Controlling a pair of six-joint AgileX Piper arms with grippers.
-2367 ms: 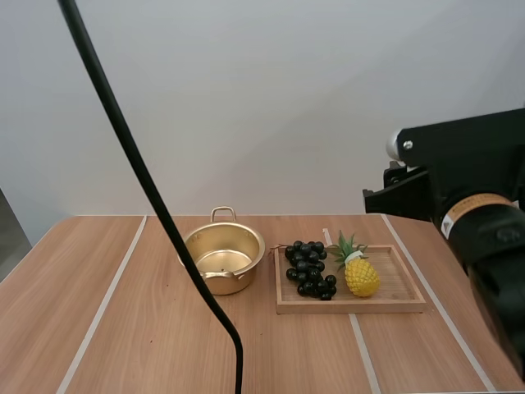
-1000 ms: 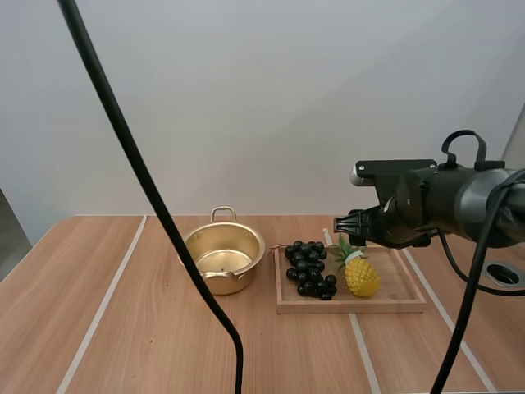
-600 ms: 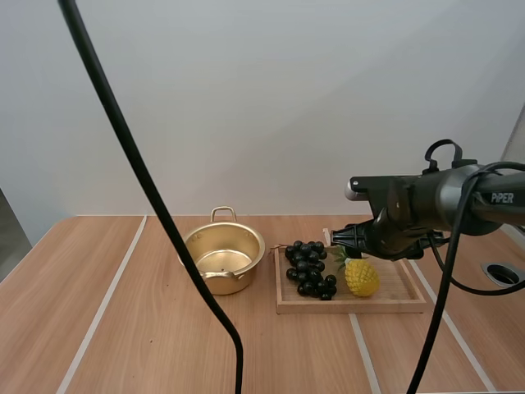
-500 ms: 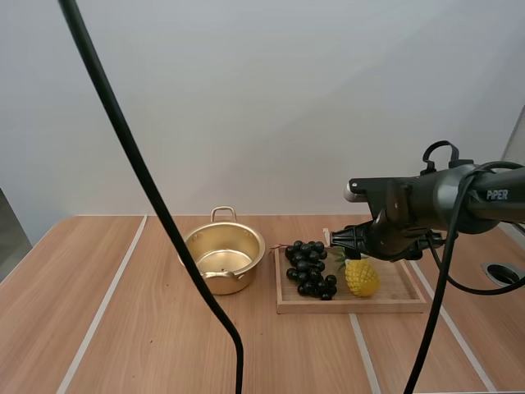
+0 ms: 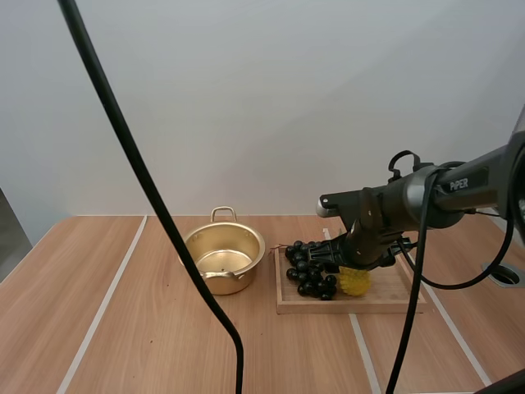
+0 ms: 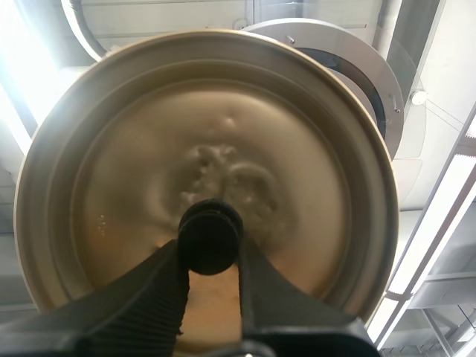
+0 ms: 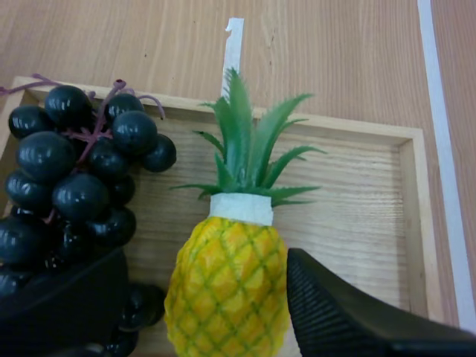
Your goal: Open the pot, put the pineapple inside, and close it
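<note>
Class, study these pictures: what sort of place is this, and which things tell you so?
Probably a robot test bench, not a kitchen: a wooden table marked with pale strips, a plastic-looking pineapple and grapes on a wooden tray, and the right hand open around the pineapple.
</note>
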